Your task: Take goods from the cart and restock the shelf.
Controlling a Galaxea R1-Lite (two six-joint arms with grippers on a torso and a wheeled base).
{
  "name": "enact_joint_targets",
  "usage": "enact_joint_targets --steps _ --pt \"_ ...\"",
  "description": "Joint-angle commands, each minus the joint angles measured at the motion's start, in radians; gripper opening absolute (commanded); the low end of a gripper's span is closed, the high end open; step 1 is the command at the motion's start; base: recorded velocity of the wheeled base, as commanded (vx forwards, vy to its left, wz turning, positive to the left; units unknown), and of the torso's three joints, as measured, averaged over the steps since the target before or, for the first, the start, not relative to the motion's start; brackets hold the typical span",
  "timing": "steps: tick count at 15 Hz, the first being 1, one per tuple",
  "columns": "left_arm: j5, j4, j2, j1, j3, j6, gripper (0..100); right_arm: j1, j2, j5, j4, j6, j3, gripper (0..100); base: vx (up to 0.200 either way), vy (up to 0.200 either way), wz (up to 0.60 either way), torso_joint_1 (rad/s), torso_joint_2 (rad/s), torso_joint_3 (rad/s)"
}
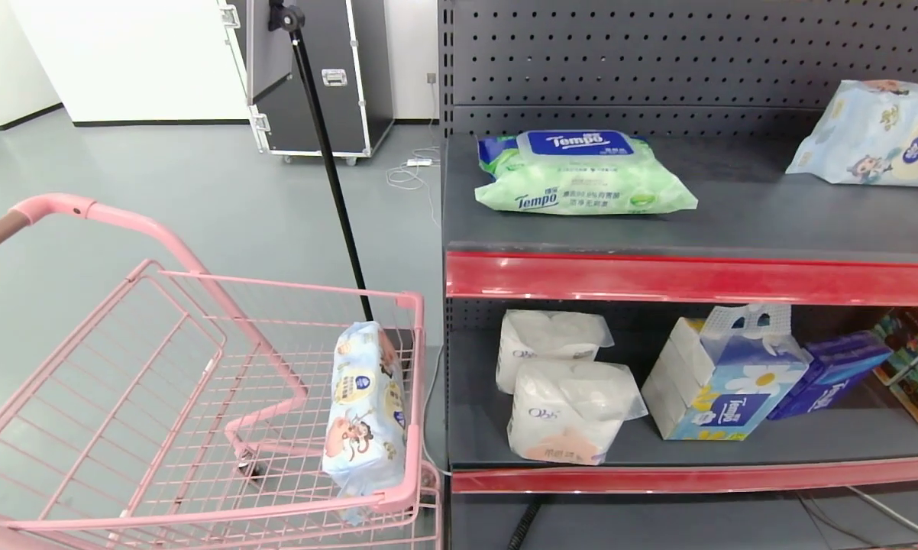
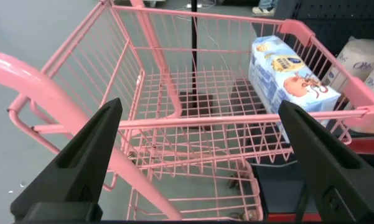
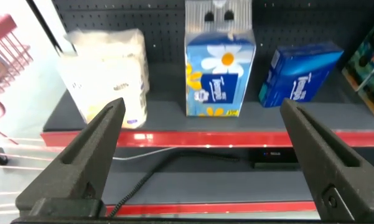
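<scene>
A pink wire cart stands left of the shelf. One light-blue cartoon-printed pack stands on its side against the cart's right wall, also seen as the blue pack in the left wrist view. My left gripper points level at the cart, open, from outside its near side, with the pack ahead and to one side. My right gripper is open in front of the lower shelf's red edge, holding nothing. The upper shelf carries a green wipes pack and a matching blue cartoon pack.
The lower shelf holds white tissue-roll packs, a blue-and-white tissue pack with a daisy, a dark blue box and dark boxes at the far right. A black pole rises behind the cart. A cable lies under the shelf.
</scene>
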Motion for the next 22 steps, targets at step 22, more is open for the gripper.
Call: enact_joint_targets --steps 22 --pt "-0.035 0.23 1.412 -0.431 -0.977 -0.219 100 0.0 0.0 0.002 0.0 0.001 -0.001 100 0.0 0.0 0.0 -0.024 0.11 0.086"
